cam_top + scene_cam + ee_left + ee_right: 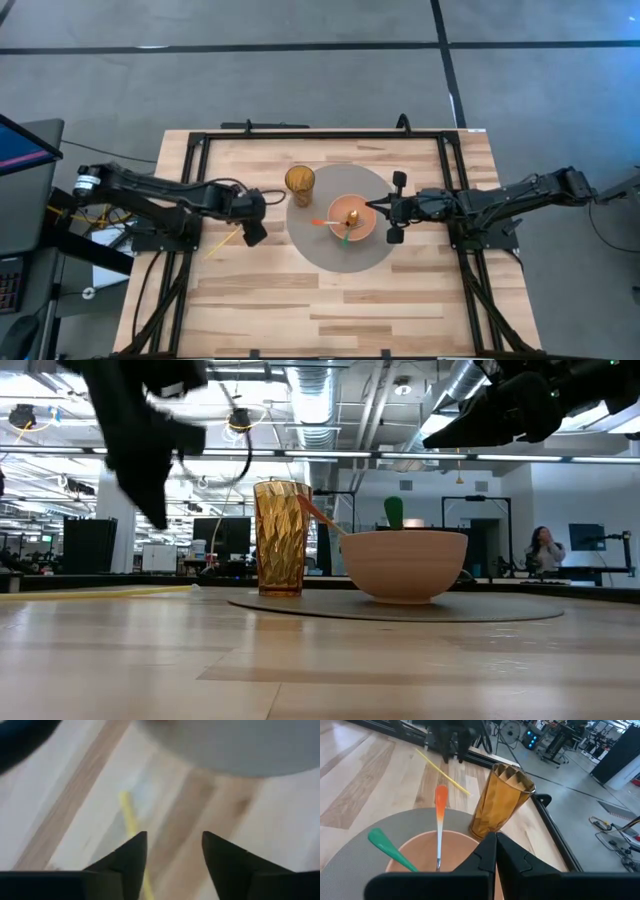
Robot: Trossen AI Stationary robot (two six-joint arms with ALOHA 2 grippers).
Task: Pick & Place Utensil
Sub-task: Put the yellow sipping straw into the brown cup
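High view: left gripper [253, 218] hovers above yellow utensil [223, 241].

A: Status from overhead?

B: Round grey mat [318, 250] mid-counter [260, 310]. Pink bowl [352, 218] sits on it, orange utensil [325, 222] and green utensil [346, 238] leaning out over its rim. Amber cup [299, 184] at the mat's edge, near the bowl.

A: Your hands?

B: My right hand [384, 219] is just beside the bowl. My left hand [254, 215] is off the mat, over a yellow stick [224, 242] lying on the wood.
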